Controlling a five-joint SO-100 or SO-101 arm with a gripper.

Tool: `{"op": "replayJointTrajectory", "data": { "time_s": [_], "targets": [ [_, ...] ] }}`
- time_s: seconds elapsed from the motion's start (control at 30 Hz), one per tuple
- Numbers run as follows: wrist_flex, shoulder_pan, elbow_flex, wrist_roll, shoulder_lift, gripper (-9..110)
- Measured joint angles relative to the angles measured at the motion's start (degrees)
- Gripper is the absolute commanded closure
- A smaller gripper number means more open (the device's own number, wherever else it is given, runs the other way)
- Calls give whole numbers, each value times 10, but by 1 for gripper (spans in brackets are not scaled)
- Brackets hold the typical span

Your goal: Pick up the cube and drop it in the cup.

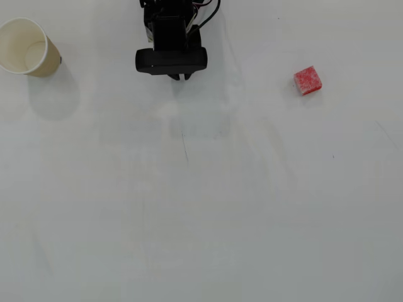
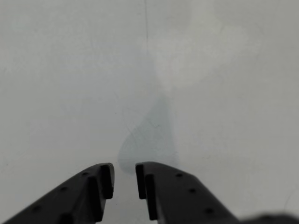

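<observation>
Looking down from the overhead view, a plain white counter fills the picture. A black robot arm enters at the far edge, a little left of centre, and its tool points toward the near side with only the tips showing below the arm's body. The tool holds nothing.

The cube, small and red with whitish speckles, sits on the counter at the far right, well apart from the tool. It lies flat, turned slightly off square with the picture's edges. The cup, cream-white inside and tan outside, is at the far left corner of the overhead view, well apart from both the arm and the cube. Its round rim faces the camera and its inside looks empty. A soft shadow spreads from the cup toward the near side.

From the wrist view, the tool rises from the bottom edge as two black fingers with small holes along them. The jaws stand slightly apart, with a narrow gap of bare counter between the tips and nothing between them. A grey shadow lies on the counter just beyond the tips. Neither the cube nor the cup shows in the wrist view.
</observation>
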Motion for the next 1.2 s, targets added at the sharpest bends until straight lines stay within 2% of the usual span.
{"op": "replayJointTrajectory", "data": {
  "time_s": [0.67, 0.8, 1.07, 1.2],
  "targets": [
    [-9, -11, 0, 0, 0, 99],
    [-83, -28, 0, 0, 0, 99],
    [-344, -22, 0, 0, 0, 98],
    [-433, -6, 0, 0, 0, 98]
  ]
}}
